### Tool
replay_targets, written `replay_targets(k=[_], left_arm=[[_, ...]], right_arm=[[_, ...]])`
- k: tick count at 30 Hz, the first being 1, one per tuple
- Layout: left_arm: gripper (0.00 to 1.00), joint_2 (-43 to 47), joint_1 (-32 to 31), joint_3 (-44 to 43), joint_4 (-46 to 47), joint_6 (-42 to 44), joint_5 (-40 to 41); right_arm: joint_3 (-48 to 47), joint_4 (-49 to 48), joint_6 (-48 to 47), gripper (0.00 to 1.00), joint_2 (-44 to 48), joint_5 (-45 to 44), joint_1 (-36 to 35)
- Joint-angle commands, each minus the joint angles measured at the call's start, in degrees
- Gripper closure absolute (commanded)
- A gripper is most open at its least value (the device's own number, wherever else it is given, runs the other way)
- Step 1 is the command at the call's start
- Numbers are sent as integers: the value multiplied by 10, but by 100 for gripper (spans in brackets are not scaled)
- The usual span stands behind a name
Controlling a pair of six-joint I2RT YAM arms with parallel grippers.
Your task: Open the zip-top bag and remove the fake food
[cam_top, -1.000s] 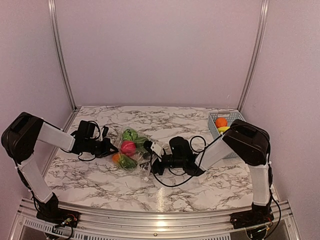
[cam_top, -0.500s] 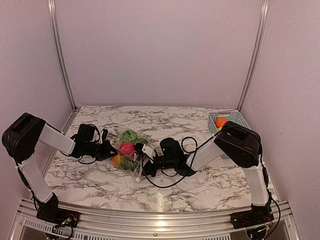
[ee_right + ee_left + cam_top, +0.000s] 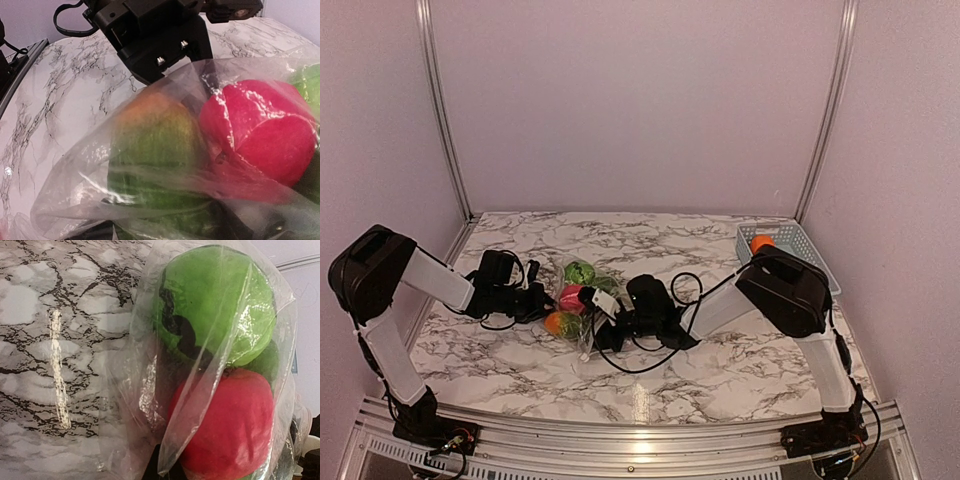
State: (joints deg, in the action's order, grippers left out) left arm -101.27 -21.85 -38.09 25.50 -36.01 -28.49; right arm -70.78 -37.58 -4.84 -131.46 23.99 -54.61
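Observation:
The zip-top bag lies crumpled on the marble table between both arms. It holds fake food: a green round piece, a red-pink piece and an orange piece. My left gripper is at the bag's left side and looks shut on a fold of plastic; the green piece and the red piece fill its view. My right gripper presses into the bag's right side. Its dark fingers show wide apart behind plastic, around a green-orange piece beside the red piece.
A light blue slotted basket stands at the back right with an orange piece in it. Black cables loop on the table behind my right wrist. Walls enclose the table on three sides.
My right gripper has slid left into the bag, bunching it toward my left gripper. The food in the bag has barely shifted. My left arm has barely moved.

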Motion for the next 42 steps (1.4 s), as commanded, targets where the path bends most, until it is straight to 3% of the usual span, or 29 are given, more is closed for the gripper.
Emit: replay_targets(k=[1,6,10,23,33,42], left_arm=[[100,-9,-7,0,-7,1,-9],[100,-2,1,-1,-17,1,5],[100,2,15,0,-18,-5,17],[100,36,84,11,-33,-12,47],[100,48,113,33,-28,-19,54],[100,42,117,39,-4,-28,43]], right_arm=[[-14,15,-10,47,-6,10,-6],[43,-4,-15,67,43,14,-7],[90,-10,-23,74,82,4,-6],[226,-8,-5,76,192,-71,14],[322,23,23,77,305,-108,67],[343,114,33,76,434,-128,152]])
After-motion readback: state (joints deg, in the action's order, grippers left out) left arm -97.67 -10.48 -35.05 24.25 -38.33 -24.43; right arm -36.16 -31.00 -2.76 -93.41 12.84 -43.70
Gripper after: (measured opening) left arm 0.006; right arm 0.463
